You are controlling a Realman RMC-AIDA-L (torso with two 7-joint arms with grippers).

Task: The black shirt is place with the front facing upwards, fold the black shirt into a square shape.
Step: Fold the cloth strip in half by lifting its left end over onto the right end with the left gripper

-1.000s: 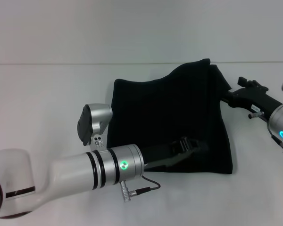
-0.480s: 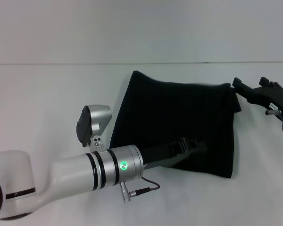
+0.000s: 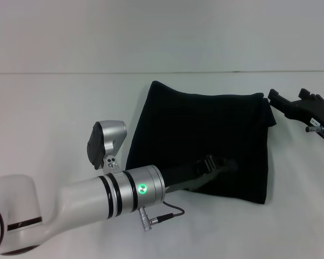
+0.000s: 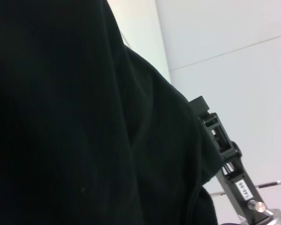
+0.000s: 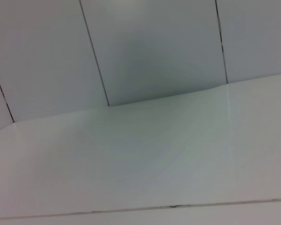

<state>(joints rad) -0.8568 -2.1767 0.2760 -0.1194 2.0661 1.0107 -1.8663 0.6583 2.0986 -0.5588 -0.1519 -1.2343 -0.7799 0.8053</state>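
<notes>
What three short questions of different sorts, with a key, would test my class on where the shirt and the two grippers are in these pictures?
1. True or false: the black shirt lies folded on the white table.
2. Which gripper rests on the shirt's near part: A left, B right?
3. Fill in: the right gripper is at the shirt's far ____ corner.

Key: 1 true. 2 A, the left gripper. 3 right.
</notes>
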